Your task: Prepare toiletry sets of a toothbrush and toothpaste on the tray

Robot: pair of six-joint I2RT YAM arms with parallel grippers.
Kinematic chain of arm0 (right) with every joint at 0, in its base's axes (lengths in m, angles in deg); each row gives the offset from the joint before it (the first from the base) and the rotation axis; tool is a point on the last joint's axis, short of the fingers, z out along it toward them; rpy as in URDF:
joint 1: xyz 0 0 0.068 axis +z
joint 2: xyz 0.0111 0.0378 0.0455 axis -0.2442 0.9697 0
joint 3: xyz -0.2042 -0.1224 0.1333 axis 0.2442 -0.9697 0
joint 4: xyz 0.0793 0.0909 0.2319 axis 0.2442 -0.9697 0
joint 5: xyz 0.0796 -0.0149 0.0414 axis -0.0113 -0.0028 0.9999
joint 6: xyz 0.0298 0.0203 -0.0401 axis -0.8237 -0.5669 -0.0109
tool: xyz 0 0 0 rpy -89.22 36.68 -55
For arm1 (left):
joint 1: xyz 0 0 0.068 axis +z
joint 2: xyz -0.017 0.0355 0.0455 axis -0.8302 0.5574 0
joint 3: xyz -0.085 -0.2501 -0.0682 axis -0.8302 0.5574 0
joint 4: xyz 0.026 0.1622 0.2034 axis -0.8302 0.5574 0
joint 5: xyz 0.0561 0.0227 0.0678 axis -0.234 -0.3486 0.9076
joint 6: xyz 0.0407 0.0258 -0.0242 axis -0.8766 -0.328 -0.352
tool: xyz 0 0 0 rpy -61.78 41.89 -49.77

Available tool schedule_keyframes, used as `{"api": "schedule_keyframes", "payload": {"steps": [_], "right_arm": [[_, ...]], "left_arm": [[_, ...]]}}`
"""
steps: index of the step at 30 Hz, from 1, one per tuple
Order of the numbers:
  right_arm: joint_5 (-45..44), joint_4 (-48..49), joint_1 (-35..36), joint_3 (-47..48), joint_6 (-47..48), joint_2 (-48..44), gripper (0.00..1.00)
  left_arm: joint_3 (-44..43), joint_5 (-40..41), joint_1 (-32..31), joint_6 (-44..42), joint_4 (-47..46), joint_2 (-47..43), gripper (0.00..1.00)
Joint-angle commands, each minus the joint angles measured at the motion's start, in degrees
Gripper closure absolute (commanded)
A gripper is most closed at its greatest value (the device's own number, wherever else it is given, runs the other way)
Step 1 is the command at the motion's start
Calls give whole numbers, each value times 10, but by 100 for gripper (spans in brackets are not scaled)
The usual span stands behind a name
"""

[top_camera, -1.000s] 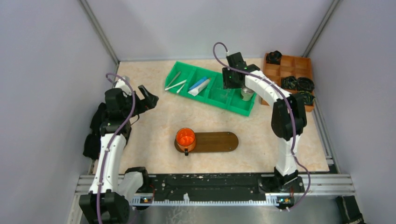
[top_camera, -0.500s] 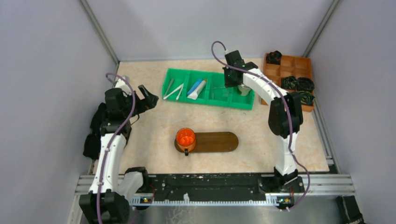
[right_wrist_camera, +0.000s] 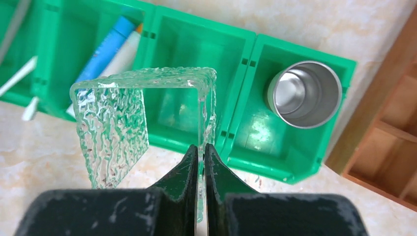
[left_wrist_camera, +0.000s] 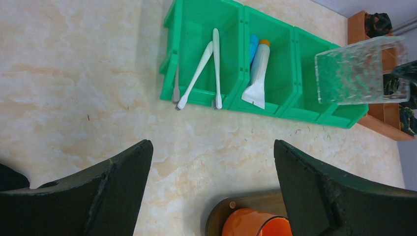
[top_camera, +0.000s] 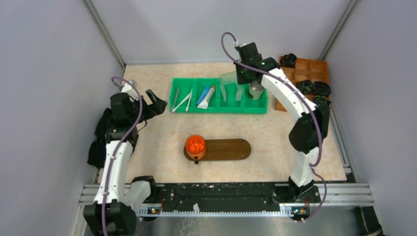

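toothbrushes (left_wrist_camera: 204,69): two white, leftmost slot of green bin (left_wrist_camera: 231,101), lying lengthwise, heads toward the arms | tubes (left_wrist_camera: 258,69): next slot, caps pointing away, blue one beside the white | tray (top_camera: 228,149): long axis left-right, orange cup (top_camera: 195,144) on its left end | left gripper (left_wrist_camera: 212,147): spread wide, well short of the bin | right gripper (right_wrist_camera: 202,157): pinching the wall of clear cup (right_wrist_camera: 118,113) above the bin

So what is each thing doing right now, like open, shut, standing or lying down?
Left gripper: open, empty.
Right gripper: shut on the clear cup's wall.
Clear cup: held over the green bin.
Metal cup: upright, empty, in the bin's end compartment.
Orange cup: upright on one end of the tray.
Toothbrushes: lying in the bin, heads over its rim.
Tubes: lying in the bin.
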Motion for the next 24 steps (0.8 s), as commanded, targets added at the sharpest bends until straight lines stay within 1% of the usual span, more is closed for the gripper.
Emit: {"api": "schedule_keyframes", "payload": {"steps": [1, 3, 5, 9, 13, 16, 20, 23, 24], "right_arm": [[-35, -65, 33, 69, 21, -102, 100], [-49, -108, 48, 75, 19, -130, 100], [-64, -147, 63, 59, 11, -157, 100], [-112, -208, 112, -16, -22, -217, 100], [-201, -270, 175, -84, -84, -253, 100], [-268, -312, 246, -138, -149, -254, 100], [-347, -346, 326, -205, -255, -231, 100], [-431, -401, 365, -227, -360, -186, 100], [-445, -405, 374, -233, -373, -175, 100]], "left_arm": [[-1, -14, 3, 1, -2, -9, 1], [-2, -16, 3, 2, -2, -9, 1], [-3, -18, 3, 2, -2, -11, 1], [-4, -22, 3, 0, 0, -14, 1], [-4, -30, 3, -1, 1, -16, 1], [-2, -44, 3, -1, -2, -19, 1], [3, -60, 3, -1, -8, -23, 1], [6, -65, 3, -2, -8, -26, 1], [5, -66, 3, -2, -7, -28, 1]]}}
